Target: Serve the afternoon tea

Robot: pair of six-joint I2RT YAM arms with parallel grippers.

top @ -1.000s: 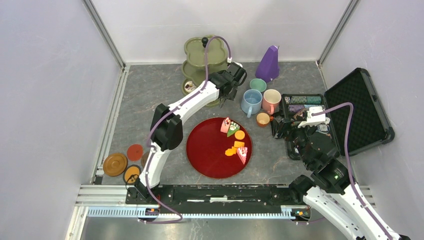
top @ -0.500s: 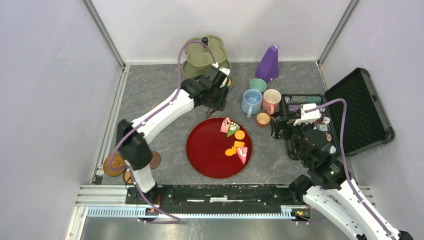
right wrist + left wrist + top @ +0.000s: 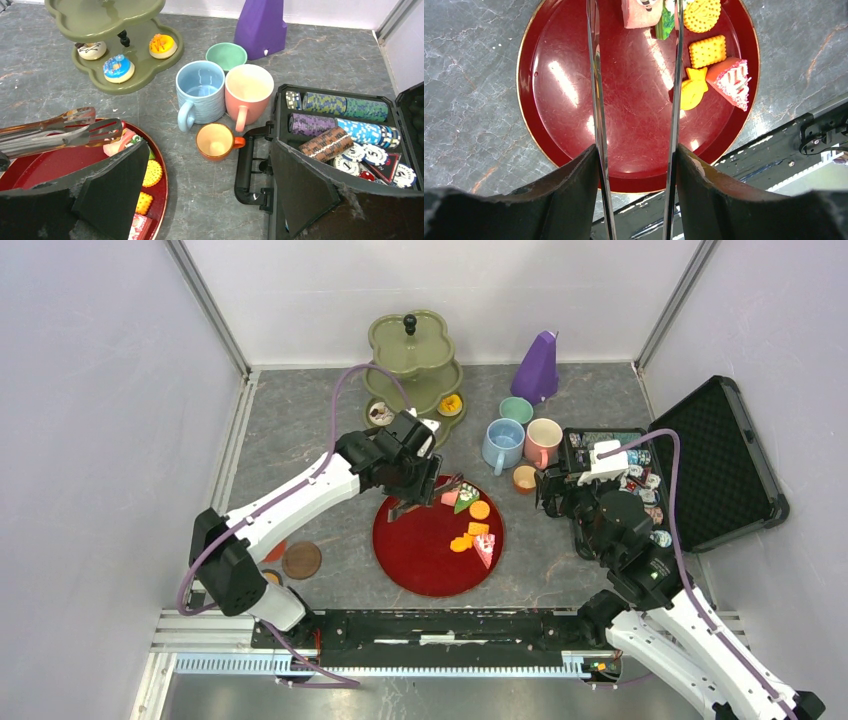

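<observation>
My left gripper [image 3: 412,478] is shut on metal tongs [image 3: 596,90] whose open, empty tips hover over the red tray [image 3: 415,555] beside a pink cake slice [image 3: 639,12]. The tray also holds another cake slice [image 3: 729,82] and orange biscuits [image 3: 707,51]. The green tiered stand [image 3: 410,345] carries three donuts [image 3: 118,68] on its lower tier. Blue mug [image 3: 502,443], pink mug [image 3: 543,440], green mug [image 3: 516,410] and small orange cup [image 3: 526,478] stand right of the tray. My right gripper [image 3: 206,170] is open and empty, just right of the orange cup [image 3: 214,141].
A purple metronome [image 3: 537,368] stands at the back right. An open black case [image 3: 715,455] with poker chips [image 3: 345,107] lies right of the mugs, its handle beside my right gripper. Brown coasters [image 3: 300,560] lie at the front left.
My left gripper with the tongs has swung from the green stand over to the red tray. An orange-topped donut now shows on the stand's lower tier. The right gripper shifted slightly.
</observation>
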